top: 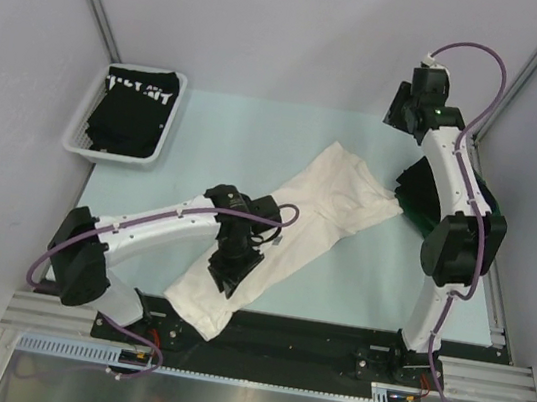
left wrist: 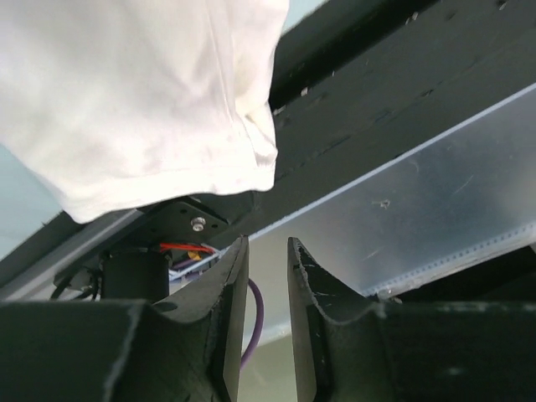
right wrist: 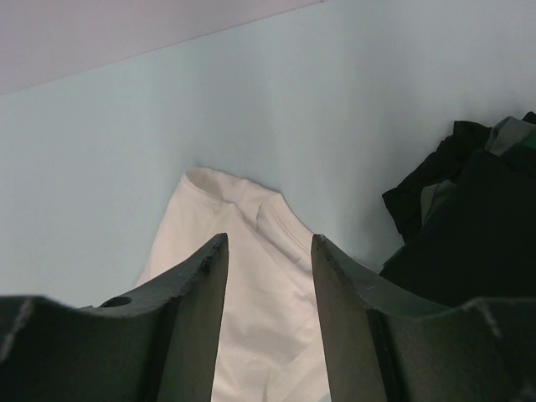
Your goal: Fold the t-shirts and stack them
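Note:
A white t-shirt [top: 324, 204] lies in a long diagonal strip across the table, its lower end [left wrist: 151, 100] hanging over the black front rail. My left gripper [top: 225, 275] hovers over that lower part, open by a narrow gap [left wrist: 267, 243] with nothing between the fingers. My right gripper [top: 401, 110] is raised at the back right, open and empty [right wrist: 269, 239], with the white shirt's far end [right wrist: 260, 285] below it. A heap of dark t-shirts [top: 411, 194] [right wrist: 469, 226] lies under the right arm. A black t-shirt with white lettering [top: 140, 101] sits in the basket.
A white mesh basket [top: 81, 138] stands at the back left corner. The black front rail [left wrist: 394, 75] and a metal frame run along the near edge. Grey walls close in the back and sides.

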Robot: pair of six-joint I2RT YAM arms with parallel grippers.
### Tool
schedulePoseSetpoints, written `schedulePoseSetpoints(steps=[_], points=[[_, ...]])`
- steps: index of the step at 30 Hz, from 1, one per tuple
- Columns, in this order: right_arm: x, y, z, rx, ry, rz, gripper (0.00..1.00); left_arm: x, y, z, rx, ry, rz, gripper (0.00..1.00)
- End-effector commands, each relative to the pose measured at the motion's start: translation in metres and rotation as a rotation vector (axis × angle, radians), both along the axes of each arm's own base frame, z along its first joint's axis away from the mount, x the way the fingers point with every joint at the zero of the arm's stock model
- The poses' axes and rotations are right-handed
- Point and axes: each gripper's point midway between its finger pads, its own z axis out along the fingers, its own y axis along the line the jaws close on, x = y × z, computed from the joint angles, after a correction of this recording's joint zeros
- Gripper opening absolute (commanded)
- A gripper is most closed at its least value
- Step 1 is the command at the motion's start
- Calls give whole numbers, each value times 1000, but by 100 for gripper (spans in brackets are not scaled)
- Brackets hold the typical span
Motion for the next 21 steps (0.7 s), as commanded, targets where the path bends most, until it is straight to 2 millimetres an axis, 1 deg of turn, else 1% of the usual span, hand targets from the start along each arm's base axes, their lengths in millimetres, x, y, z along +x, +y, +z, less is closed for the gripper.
schedulePoseSetpoints(steps=[1, 3, 5, 7, 8, 9, 10, 11, 12, 16, 18, 19, 21], points=[[15, -1, -22, -21, 34, 3, 50, 30, -9, 8, 21, -99, 21, 29], [19, 0, -37, -17, 62, 8, 50, 45, -13, 8, 41, -140, 30, 29], [24, 5, -58, -9, 104, 18, 51, 61, -13, 10, 63, -197, 46, 29], [26, 11, -73, 21, 136, 34, 52, 77, -22, 20, 30, -250, 73, 32], [28, 14, -88, 26, 166, 36, 52, 86, -23, 24, 33, -290, 89, 33], [28, 18, -96, 40, 182, 50, 52, 96, -28, 34, 4, -325, 108, 34], [29, 21, -103, 52, 196, 58, 53, 105, -29, 39, -6, -366, 125, 35], [27, 23, -117, 58, 227, 59, 53, 110, -30, 43, -15, -388, 137, 36], [27, 26, -123, 67, 238, 71, 53, 119, -30, 53, -39, -420, 163, 38], [24, 33, -145, 71, 268, 81, 54, 139, -26, 74, -97, -503, 264, 38], [22, 36, -151, 74, 278, 90, 55, 145, -19, 82, -121, -537, 305, 38], [21, 38, -154, 76, 286, 92, 55, 148, -20, 87, -145, -556, 320, 38], [16, 40, -161, 81, 306, 100, 55, 152, -14, 92, -161, -583, 345, 39]])
